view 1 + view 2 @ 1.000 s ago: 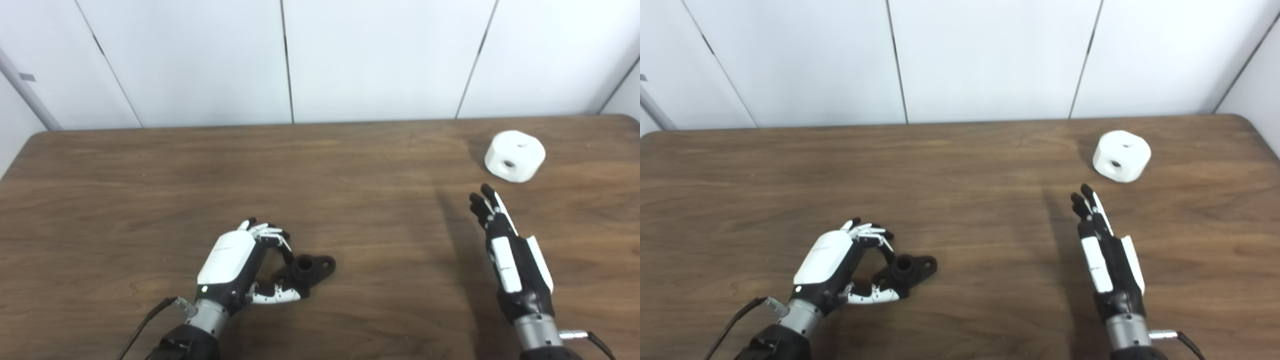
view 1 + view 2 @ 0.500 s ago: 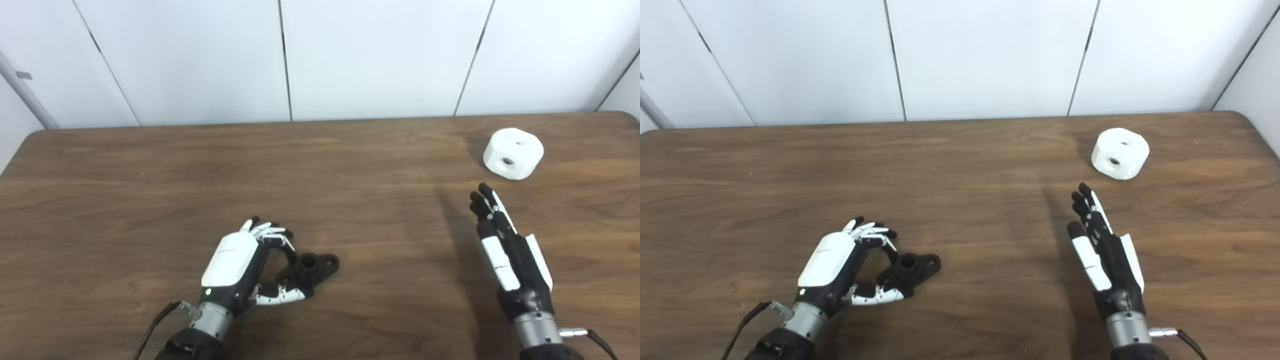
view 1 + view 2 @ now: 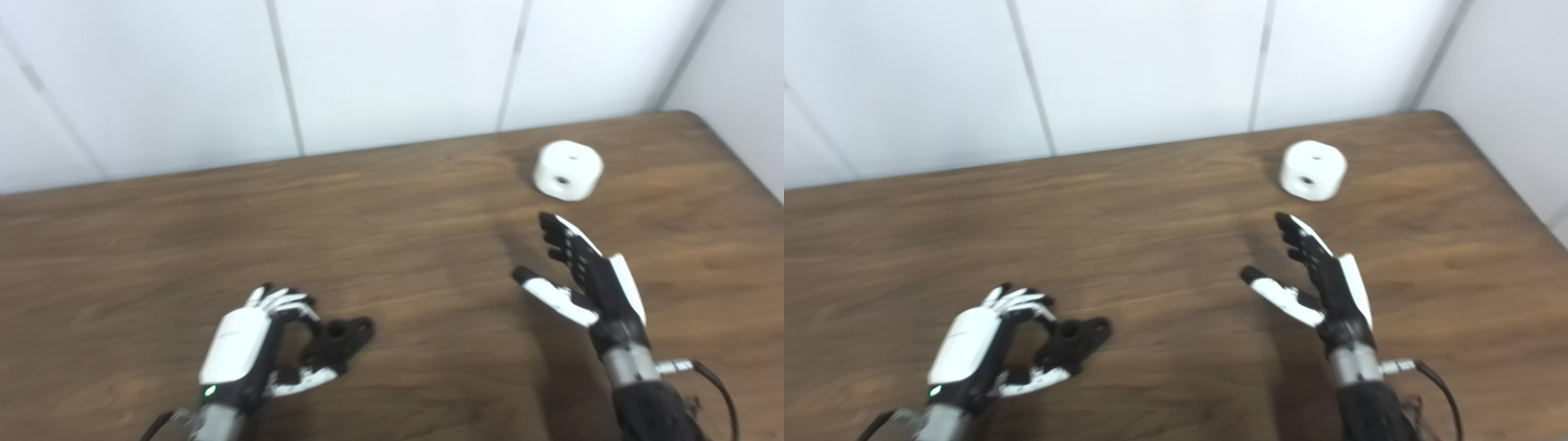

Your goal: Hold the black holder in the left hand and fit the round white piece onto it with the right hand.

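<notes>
— While the black holder (image 3: 339,340) is lying on the wooden counter (image 3: 392,202) near its front edge, what is the left hand (image 3: 245,352) doing?

— It is curling around the holder's near end, fingers (image 3: 278,300) bending over the top and thumb reaching in from below. Whether they are actually gripping it or only closing in is hard to tell; the holder is resting flat on the wood.

— And the right hand (image 3: 585,278)?

— It is hovering open and holding nothing, fingers stretching straight toward the far side and thumb spreading out to the left.

— Where is the round white piece (image 3: 568,169) sitting?

— It is sitting far back on the counter's right side, close to the white wall panels (image 3: 392,67), beyond the right hand's fingertips and apart from them. One hole is showing on its top and one on its near side.
</notes>
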`<control>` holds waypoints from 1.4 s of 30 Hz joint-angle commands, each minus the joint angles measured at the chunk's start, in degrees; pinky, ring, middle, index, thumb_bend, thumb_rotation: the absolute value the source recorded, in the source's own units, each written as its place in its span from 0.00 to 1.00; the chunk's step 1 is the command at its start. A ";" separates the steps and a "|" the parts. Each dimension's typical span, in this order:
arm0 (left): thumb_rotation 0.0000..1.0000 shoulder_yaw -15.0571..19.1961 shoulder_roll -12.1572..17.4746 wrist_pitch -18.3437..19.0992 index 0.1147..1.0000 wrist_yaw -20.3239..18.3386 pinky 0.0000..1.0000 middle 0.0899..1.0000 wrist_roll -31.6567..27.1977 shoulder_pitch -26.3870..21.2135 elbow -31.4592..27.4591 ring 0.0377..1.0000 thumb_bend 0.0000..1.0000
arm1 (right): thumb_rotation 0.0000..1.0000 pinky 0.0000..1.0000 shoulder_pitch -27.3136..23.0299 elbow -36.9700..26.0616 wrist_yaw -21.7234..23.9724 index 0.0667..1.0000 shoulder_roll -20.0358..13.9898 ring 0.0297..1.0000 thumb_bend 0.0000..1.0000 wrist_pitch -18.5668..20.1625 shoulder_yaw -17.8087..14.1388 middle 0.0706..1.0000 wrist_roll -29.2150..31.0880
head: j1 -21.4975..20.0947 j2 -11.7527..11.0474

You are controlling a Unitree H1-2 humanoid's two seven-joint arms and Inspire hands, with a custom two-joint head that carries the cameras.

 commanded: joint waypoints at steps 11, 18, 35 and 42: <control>0.04 1.53 1.46 -0.92 0.42 -1.96 0.90 0.70 0.73 0.78 -2.22 0.81 0.52 | 0.38 0.91 -9.95 -3.42 1.84 0.76 -2.92 0.86 0.84 8.92 -5.48 0.82 -12.51 | -3.54 -2.11; 0.04 2.05 1.24 -1.23 0.42 -2.13 0.89 0.70 0.91 0.92 -2.13 0.80 0.52 | 0.38 0.88 -14.89 -0.49 6.09 0.78 -6.88 0.89 0.87 8.93 -7.10 0.86 -18.35 | -4.44 -3.13; 0.04 2.49 1.26 -2.13 0.42 -2.02 0.90 0.70 0.71 0.98 -0.98 0.80 0.52 | 0.31 1.00 -28.75 15.43 18.60 0.87 -13.60 1.00 0.95 8.93 -7.18 1.00 -31.97 | -5.06 -3.77; 0.04 2.59 1.21 -2.06 0.42 -2.09 0.90 0.70 0.73 1.16 -1.15 0.80 0.52 | 0.33 1.00 -33.04 23.81 18.23 0.87 -16.48 1.00 0.98 8.90 -4.34 1.00 -34.15 | -4.97 -3.71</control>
